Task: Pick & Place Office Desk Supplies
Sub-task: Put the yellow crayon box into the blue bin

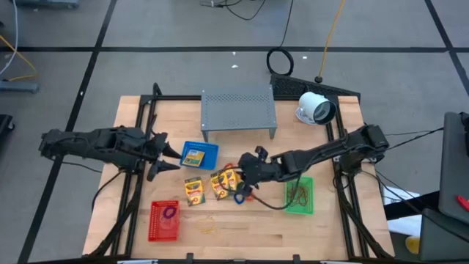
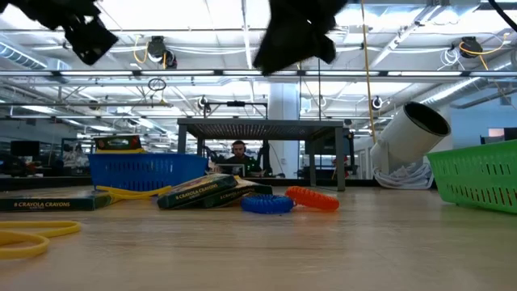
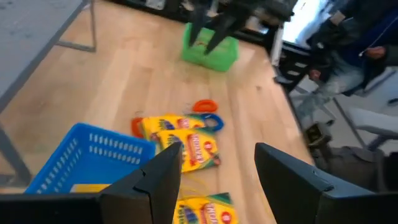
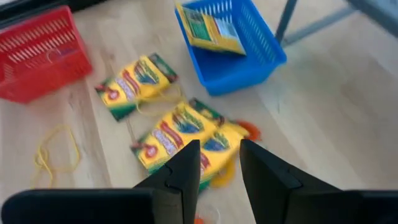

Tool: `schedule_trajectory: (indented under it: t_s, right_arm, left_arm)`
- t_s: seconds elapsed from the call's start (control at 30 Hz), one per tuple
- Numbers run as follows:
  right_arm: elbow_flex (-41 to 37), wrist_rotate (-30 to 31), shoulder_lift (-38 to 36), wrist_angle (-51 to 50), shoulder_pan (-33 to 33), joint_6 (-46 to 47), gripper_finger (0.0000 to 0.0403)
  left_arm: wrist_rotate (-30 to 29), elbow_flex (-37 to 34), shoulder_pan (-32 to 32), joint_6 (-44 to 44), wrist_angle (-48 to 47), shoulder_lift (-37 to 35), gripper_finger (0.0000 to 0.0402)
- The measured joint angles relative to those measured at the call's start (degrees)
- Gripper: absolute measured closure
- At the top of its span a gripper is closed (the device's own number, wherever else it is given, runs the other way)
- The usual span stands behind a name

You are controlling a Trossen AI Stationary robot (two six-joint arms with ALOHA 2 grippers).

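High view: I am holding the right arm stretched from the right edge toward the frame's centre, its right gripper [image 1: 245, 172] hanging over the crayon packs [image 1: 226, 181] at centre. In the right wrist view its fingers [image 4: 186, 171] are standing a narrow gap apart, gripping nothing, with the packs showing beyond them. I am keeping the left arm reaching in from the left edge, its left gripper [image 1: 167, 158] hovering left of the blue basket [image 1: 199, 155]; in the left wrist view its fingers [image 3: 165, 171] are parted wider and holding nothing.

A separate crayon pack [image 1: 194, 191] is lying left of the central packs. The red basket [image 1: 164, 221] is sitting at lower left of the counter [image 1: 242, 238], the green basket [image 1: 299, 196] at right of centre. A pack is lying inside the blue basket.

Low view: both grippers are cut off by the top edge. A blue band [image 2: 266, 203] and an orange band [image 2: 313, 198] are lying beside the packs at mid-frame. The red basket is containing a purple band, the green basket brownish-orange bands. A yellow loop [image 1: 207, 230] is lying on the counter at lower centre of the high view.
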Motion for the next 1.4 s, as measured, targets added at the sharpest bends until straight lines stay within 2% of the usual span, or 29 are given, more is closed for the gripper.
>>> schedule_trajectory:
  t_s: [0.2, 0.4, 0.5, 0.6, 0.67, 0.73, 0.87, 1.0, 1.2, 1.27, 1.4]
  right_arm:
    - [-13.37, 0.17, -8.03, 19.62, -0.44, -1.08, 0.0301]
    - [-26.91, 0.03, -15.21, 35.96, -1.03, -1.61, 0.0302]
    - [-32.59, -0.13, -17.42, 43.93, -0.98, -2.52, 0.0305]
    - [-36.82, -0.75, -18.79, 49.73, -0.94, -2.98, 0.0305]
    - [-38.52, -3.6, -19.5, 52.59, -0.99, -2.68, 0.0305]
    - [-39.25, -6.99, -19.59, 53.32, -1.07, -1.77, 0.0307]
    - [-39.43, -12.93, -19.57, 53.48, -1.09, 0.25, 0.0309]
    - [-39.43, -17.4, -19.57, 53.11, -2.45, 3.94, 0.0305]
    - [-38.02, -28.69, -19.55, 53.11, -6.38, 9.16, 0.0294]
    - [-35.35, -30.65, -19.55, 49.54, -6.88, 8.37, 0.0293]
    - [-26.53, -30.33, -19.18, 33.71, -6.97, 3.49, 0.0294]
  left_arm:
    - [-10.3, 10.33, -7.92, -2.11, -13.33, 8.8, 0.0188]
    - [-10.82, 18.01, -13.15, 0.05, -13.37, 19.97, 0.0199]
    - [-10.6, 20.22, -14.12, 0.11, -14.36, 24.8, 0.0244]
    - [-10.04, 21.71, -14.3, 0.23, -13.9, 29.37, 0.031]
    - [-8.07, 22.18, -14.31, 0.11, -13.64, 32.18, 0.036]
    - [-5.53, 22.45, -14.31, -0.08, -12.01, 34.91, 0.039]
    - [-3.25, 22.45, -14.37, -1.26, -10.15, 40.47, 0.0395]
    - [-3.84, 22.45, -14.38, -2.44, -10.4, 45.33, 0.0397]
    - [-7.57, 22.45, -15.47, -1.03, -9.99, 51.16, 0.0399]
    - [-9.93, 22.44, -15.86, -0.93, -9.84, 52.58, 0.0399]
    - [-11.48, 22.43, -15.88, -0.29, -8.97, 54.61, 0.0399]
